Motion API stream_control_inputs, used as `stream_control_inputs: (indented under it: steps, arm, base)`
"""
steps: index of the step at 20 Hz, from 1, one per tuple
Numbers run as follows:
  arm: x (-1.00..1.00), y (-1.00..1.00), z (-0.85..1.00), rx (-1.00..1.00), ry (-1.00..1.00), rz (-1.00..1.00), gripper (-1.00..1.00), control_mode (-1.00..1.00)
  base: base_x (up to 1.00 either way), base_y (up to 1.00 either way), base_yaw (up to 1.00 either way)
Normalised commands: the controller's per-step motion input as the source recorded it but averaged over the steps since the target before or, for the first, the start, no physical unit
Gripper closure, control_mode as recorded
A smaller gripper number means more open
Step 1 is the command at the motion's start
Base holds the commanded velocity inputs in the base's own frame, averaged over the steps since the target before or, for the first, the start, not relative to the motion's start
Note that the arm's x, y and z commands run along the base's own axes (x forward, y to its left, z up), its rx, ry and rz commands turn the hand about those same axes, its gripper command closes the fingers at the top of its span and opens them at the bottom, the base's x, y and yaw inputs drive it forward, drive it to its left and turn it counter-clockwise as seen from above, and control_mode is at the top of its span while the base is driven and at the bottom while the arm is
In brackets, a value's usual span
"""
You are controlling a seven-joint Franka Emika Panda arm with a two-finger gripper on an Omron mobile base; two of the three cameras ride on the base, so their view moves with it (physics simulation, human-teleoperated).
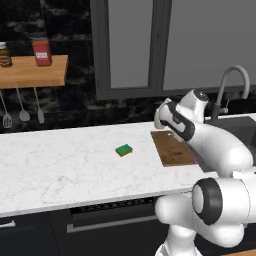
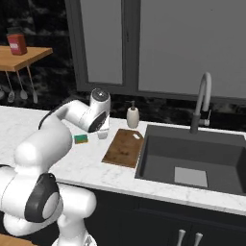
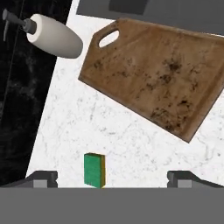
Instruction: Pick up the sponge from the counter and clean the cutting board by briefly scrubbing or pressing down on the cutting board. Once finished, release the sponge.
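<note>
Sponge point(image 1: 124, 149) sits mid-frame on the white counter point(image 1: 60, 165) in the left base view, well apart from the cutting board point(image 1: 173, 148) to its right. In the hand view the gripper point(image 3: 112, 178) is spread wide w/ nothing in it, sponge low center btwn the tips, soap bottle point(image 3: 54, 35) upper left.

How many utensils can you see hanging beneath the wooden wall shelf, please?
4 hang in a row under the orange-brown wooden wall shelf: one partly cut off by the frame edge leftmost, then a slotted spatula, a spoon, another rightmost. More may hide beyond the frame's left edge.
</note>
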Motion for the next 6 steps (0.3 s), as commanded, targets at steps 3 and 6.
stream_control_inputs:
  steps: [3,6]
  arm:
    - [-1.0,-0.81,0.41,-0.18,0.0,-0.05,-1.0,-1.0]
    - [-1.0,-0.52,0.02,-0.32,0.14,-0.05,-1.0,-1.0]
  base:
    - [0.0,0.0,0.0]
    - [0.0,0.0,0.0]
